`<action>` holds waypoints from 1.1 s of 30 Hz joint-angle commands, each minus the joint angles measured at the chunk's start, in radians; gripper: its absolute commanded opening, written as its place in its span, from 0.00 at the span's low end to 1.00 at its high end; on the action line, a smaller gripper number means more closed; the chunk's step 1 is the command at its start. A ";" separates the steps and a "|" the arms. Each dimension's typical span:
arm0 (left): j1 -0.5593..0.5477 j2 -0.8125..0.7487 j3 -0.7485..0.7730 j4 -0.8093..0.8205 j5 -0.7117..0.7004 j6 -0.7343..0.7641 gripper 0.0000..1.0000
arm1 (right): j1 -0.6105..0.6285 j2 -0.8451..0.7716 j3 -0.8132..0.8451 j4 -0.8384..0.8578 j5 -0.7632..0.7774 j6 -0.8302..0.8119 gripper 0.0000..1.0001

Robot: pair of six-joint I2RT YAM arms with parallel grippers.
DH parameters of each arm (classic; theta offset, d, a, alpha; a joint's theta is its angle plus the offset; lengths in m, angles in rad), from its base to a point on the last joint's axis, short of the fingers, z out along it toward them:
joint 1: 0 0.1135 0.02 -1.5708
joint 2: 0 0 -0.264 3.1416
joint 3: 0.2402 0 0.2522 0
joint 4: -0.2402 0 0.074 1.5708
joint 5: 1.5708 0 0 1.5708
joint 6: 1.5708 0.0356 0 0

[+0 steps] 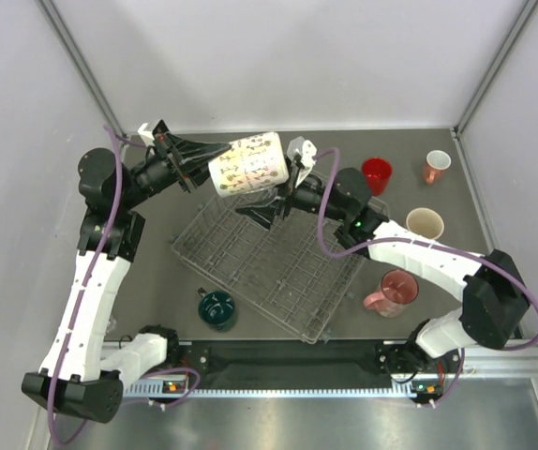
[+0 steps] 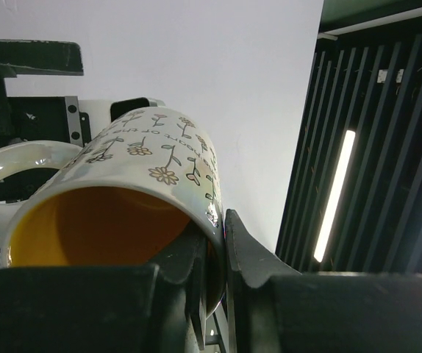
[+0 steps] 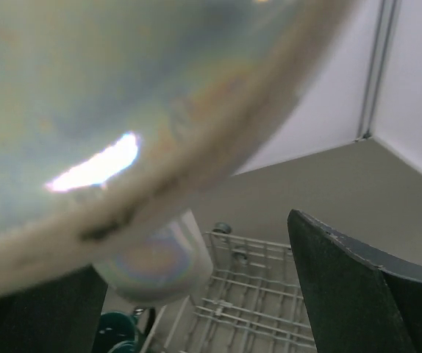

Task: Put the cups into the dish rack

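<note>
Overhead, a dark grey table (image 1: 156, 281) sat between pale walls, with 2 white-and-black robot arms bolted at its near edge. The dish rack (image 1: 278, 272), a wide silver wire tray, lay at an angle in the middle of the table and held no mug.

The left arm rose steeply from its base, bent sharply at the elbow near the left wall, and reached rightward over the rack's far corner. The right arm bent at a black elbow on the right side, and its white forearm stretched up and to the left toward the same spot.

The left gripper (image 1: 208, 159) (image 2: 222, 243) was clamped on the rim of a flowered mug (image 1: 246, 163) (image 2: 159, 158), 1 finger inside the orange interior and 1 outside. The mug hung in the air on its side above the rack's far edge, mouth toward the left gripper.

The right gripper (image 1: 276, 187) (image 3: 192, 257) faced the mug's base (image 3: 123, 110), jaws spread wide below the mug's body, on either side of its handle; whether the fingers touched it could not be told.

5 other mugs stood on the table outside the rack: a translucent pink mug (image 1: 393, 292) to the right, a dark teal mug (image 1: 216, 307) near the left corner, a cream mug (image 1: 425, 223), a red mug (image 1: 377, 173), and a small salmon mug (image 1: 436, 166) at the far right.
</note>
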State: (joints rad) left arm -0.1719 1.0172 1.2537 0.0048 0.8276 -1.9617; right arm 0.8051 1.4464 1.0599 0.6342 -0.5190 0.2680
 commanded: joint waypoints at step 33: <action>-0.060 -0.019 -0.003 0.186 -0.038 -0.764 0.00 | 0.022 -0.104 0.066 0.216 -0.121 0.095 0.00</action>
State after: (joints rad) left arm -0.2214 1.0248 1.2526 0.0715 0.8204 -2.0518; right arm 0.8017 1.3384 1.0546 0.7647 -0.6044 0.2596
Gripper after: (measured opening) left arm 0.157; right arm 0.235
